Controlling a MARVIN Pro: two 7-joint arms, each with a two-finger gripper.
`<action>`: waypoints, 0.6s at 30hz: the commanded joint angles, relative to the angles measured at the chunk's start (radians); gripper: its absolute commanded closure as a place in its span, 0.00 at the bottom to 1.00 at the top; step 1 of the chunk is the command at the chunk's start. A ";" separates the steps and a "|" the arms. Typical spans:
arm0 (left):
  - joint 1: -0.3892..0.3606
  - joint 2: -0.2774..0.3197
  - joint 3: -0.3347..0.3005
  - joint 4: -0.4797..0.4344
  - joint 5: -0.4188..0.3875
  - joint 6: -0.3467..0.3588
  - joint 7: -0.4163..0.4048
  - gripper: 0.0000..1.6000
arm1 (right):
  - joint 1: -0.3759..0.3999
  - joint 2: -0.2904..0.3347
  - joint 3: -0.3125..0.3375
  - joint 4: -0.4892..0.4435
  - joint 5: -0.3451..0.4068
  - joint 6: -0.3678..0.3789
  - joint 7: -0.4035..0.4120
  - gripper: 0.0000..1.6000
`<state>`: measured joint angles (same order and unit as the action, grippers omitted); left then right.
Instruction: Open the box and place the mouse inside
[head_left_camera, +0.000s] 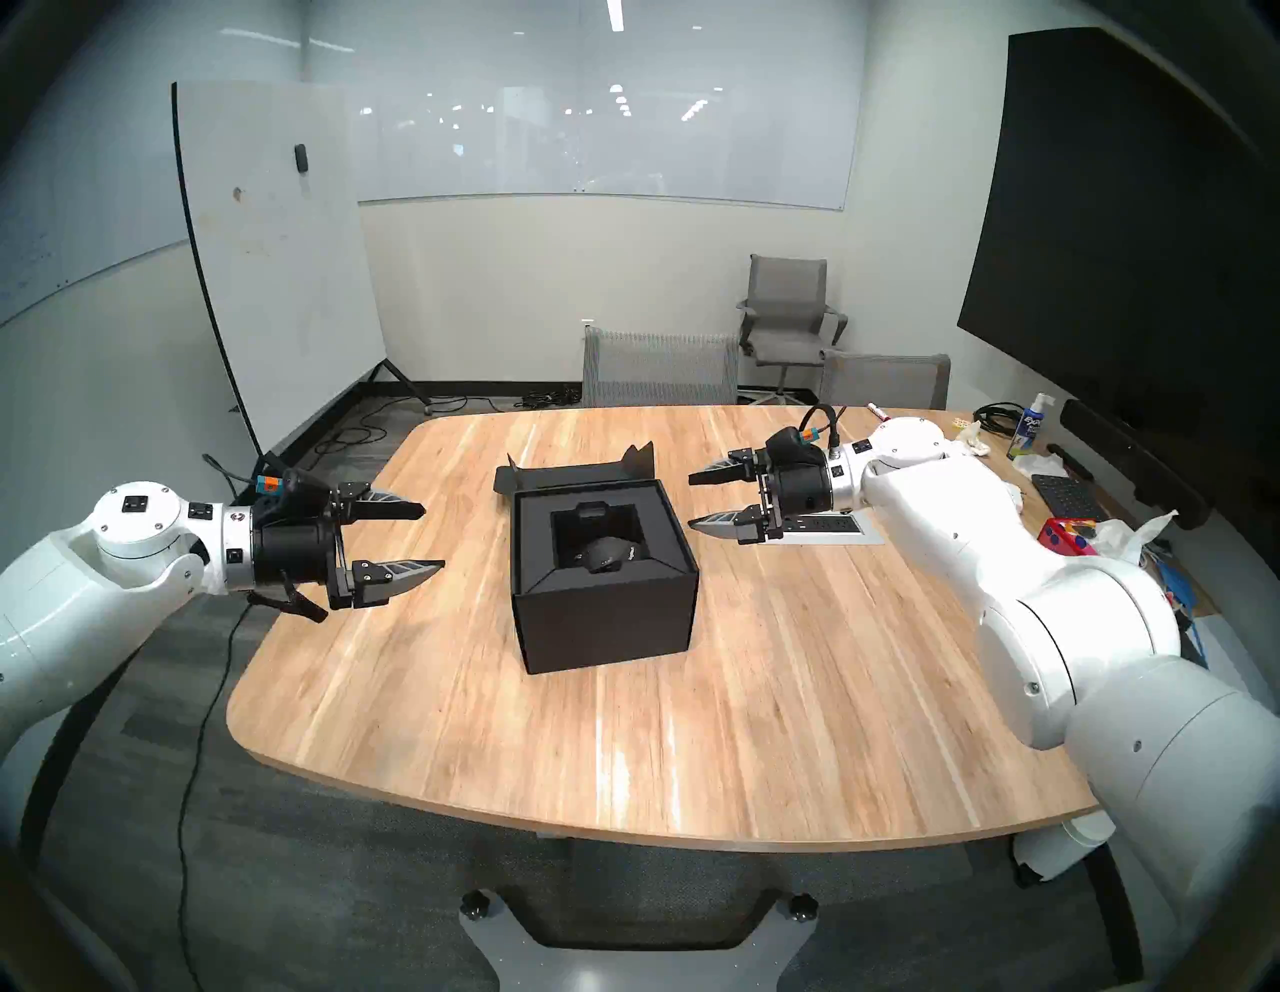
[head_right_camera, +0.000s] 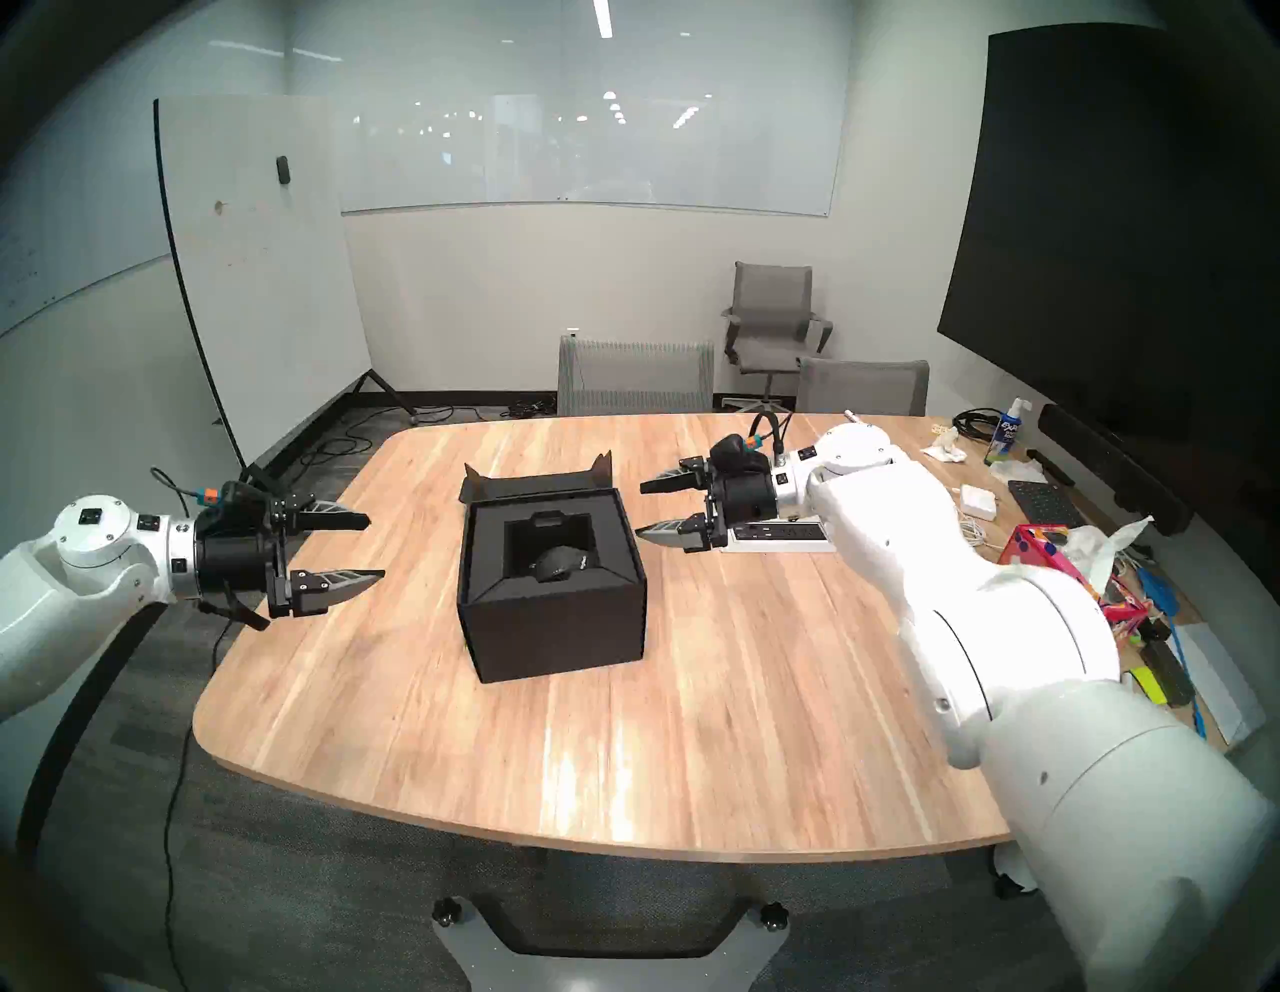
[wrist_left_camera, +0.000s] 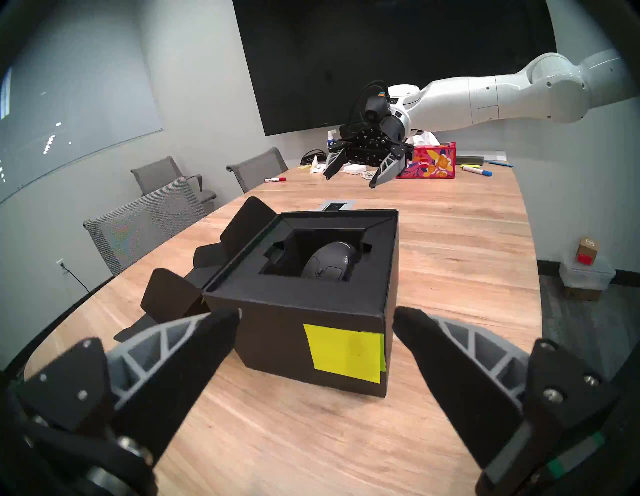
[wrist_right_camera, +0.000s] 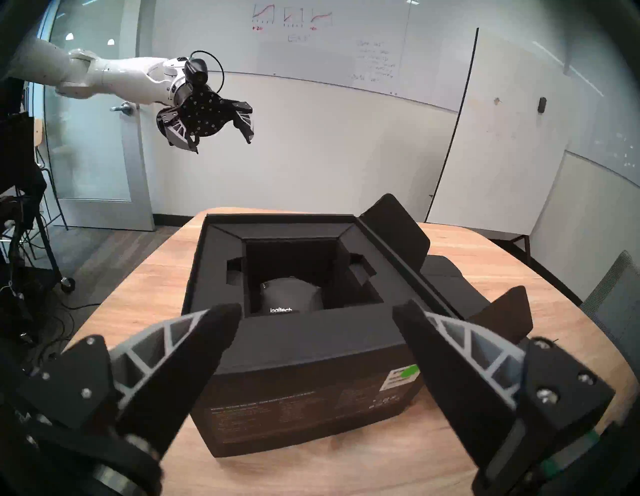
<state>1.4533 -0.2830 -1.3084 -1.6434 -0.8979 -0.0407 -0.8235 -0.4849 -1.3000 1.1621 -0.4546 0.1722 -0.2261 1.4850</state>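
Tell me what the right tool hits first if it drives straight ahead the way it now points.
Probably the box: the right tool aims slightly downward at its near top edge, with open air between. Exact height is uncertain.

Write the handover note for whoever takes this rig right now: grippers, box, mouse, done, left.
Left gripper: open, empty, off the box's left side.
Right gripper: open, empty, off its right side.
Matte black cardboard box: mid wooden table, flap lid folded back, yellow sticky note on the left-facing wall.
Black sculpted mouse: lying in the insert's square recess.
Done: box opened, mouse inside.
Left: nothing visible; lid stays open.
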 joint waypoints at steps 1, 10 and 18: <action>-0.010 0.004 -0.009 -0.002 -0.002 -0.003 0.001 0.00 | -0.007 0.027 0.013 -0.048 0.010 0.005 -0.001 0.00; -0.010 0.004 -0.004 -0.002 -0.002 -0.002 0.004 0.00 | -0.053 0.054 0.021 -0.062 0.007 0.021 -0.001 0.00; -0.011 0.004 0.001 -0.002 -0.001 -0.002 0.006 0.00 | -0.099 0.078 0.028 -0.078 0.006 0.035 -0.001 0.00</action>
<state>1.4523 -0.2822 -1.2985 -1.6434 -0.8974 -0.0406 -0.8177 -0.5634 -1.2483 1.1796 -0.5027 0.1702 -0.1973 1.4850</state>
